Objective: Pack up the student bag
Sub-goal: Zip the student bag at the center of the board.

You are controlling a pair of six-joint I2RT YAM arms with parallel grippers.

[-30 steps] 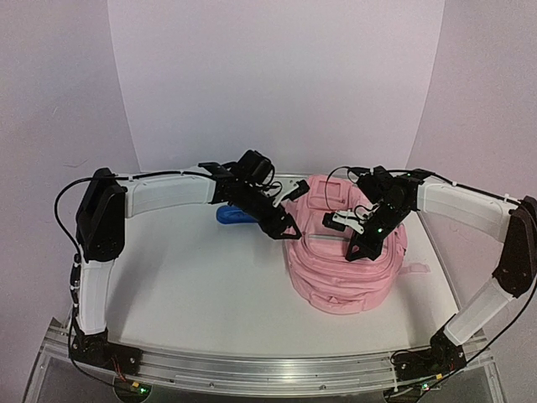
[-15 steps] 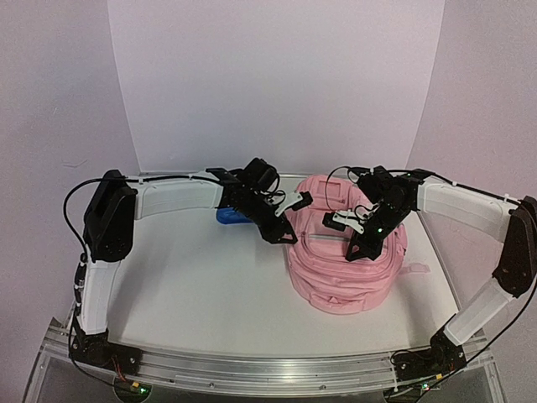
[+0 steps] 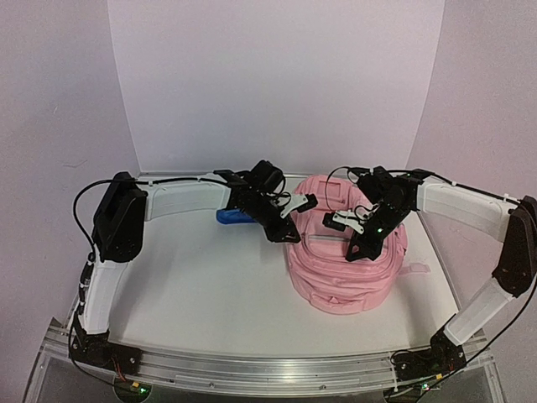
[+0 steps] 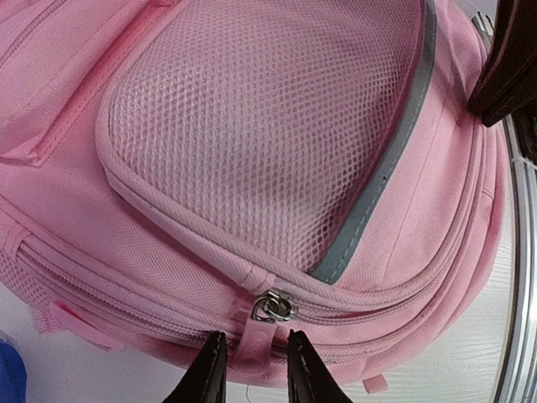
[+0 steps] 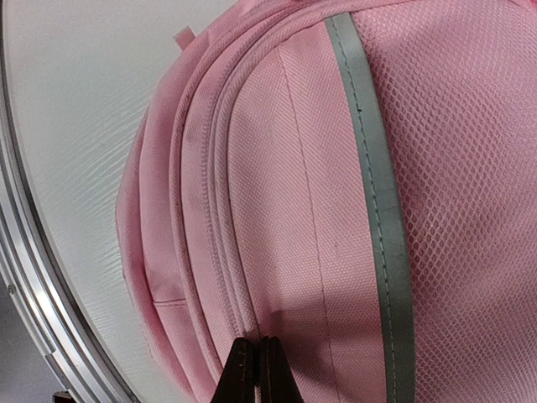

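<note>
Pink backpack (image 3: 344, 269) on white table (image 3: 210, 285), both arms at it.
It sits toward the table's right edge; left gripper (image 3: 285, 233) at its left side, right gripper (image 3: 357, 250) down on its top; blue object (image 3: 226, 216) near far edge, partly behind left arm (image 3: 189, 195).

left fingers (image 4: 205, 378) narrowly parted, right fingers (image 5: 242, 379) together

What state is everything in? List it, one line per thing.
student bag: lying on the table, visible zips closed.
left gripper: narrowly open, fingers either side of the zip pull.
zip pull: hanging loose, not clearly pinched.
right gripper: shut, tips against the bag's side.
blue item: lying behind the left arm, partly hidden.
</note>
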